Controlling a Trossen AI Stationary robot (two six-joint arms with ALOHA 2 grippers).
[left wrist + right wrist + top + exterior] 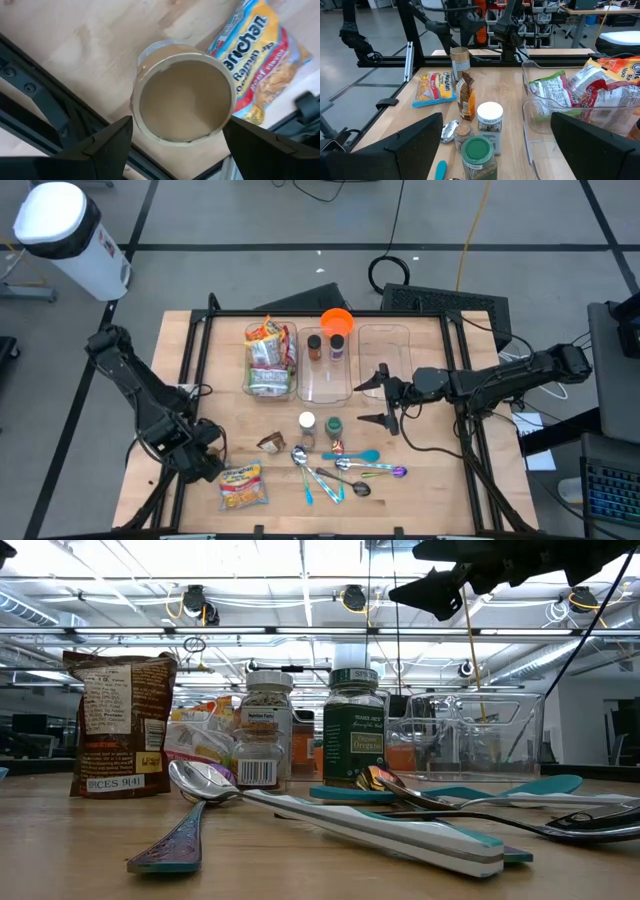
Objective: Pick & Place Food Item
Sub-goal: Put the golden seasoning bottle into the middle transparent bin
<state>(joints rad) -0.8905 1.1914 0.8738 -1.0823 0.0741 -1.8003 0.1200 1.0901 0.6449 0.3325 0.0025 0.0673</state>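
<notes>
Hovering over the table's near-left corner, the left gripper (205,448) has its fingers spread on either side of a tan cylindrical can (182,92); the wrist view shows both fingertips overlapping the can's rim, but the gripper is still open, so nothing is gripped. The can (460,60) stands upright on the wooden table (420,490).

Just right of the left gripper a yellow ramen packet (243,485) lies flat near the front edge. A small brown spice pouch (271,442) stands just beyond it toward the middle.

Far side, left to right: three clear bins in a row. The left bin (270,392) holds several snack packets (268,352). The middle bin (327,390) holds two small spice bottles (325,347), and an orange cup (337,321) sits at its far rim. The right bin (385,337) shows nothing inside.

Centre of the table: a white-capped spice jar (307,423) and a green-capped jar (334,426) stand side by side. In the low view the green-capped one reads oregano (354,730). Nearer the front edge several spoons (340,470) lie scattered, some with teal handles, one iridescent.

Right of centre, the right gripper (381,397) hangs above the table beside the right bin, fingers wide apart, holding nothing. Its arm reaches in from the table's right edge.
</notes>
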